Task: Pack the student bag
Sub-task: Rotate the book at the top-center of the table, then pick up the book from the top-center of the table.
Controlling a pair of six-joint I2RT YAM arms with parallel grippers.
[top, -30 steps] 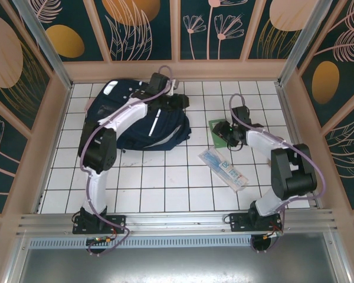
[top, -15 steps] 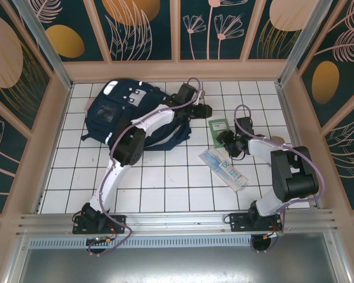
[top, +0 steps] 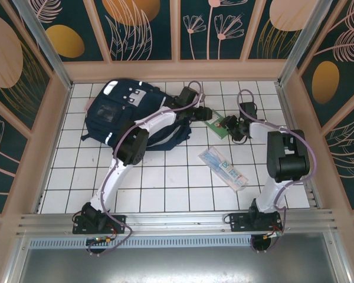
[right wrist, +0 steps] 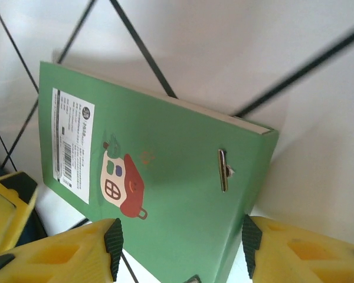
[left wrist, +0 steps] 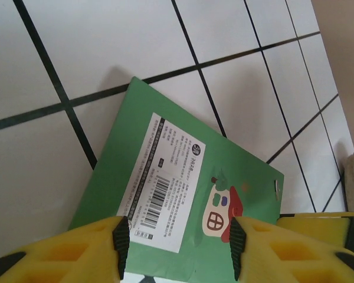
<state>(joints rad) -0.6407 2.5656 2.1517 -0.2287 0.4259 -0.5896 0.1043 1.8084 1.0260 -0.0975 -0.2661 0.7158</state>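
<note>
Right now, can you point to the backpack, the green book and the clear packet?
backpack (top: pixel 109 112): top view, on its front pocket.
green book (right wrist: pixel 177 135): right wrist view, on its cover.
clear packet (top: pixel 224 168): top view, its middle.

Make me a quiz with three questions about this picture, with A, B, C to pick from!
1. Where does the bag lie on the table?
A. In the far left part
B. In the near right corner
C. On the arms' bases

2. What colour is the book?
A. Red
B. Green
C. Blue

3. How is the book?
A. Wide open
B. Shut
C. Torn in half

Answers:
1 A: the top view shows the bag up by the back wall, on the left.
2 B: both wrist views show a green cover with a little house on it.
3 B: the right wrist view shows the cover closed over the pages, in one piece.
</note>
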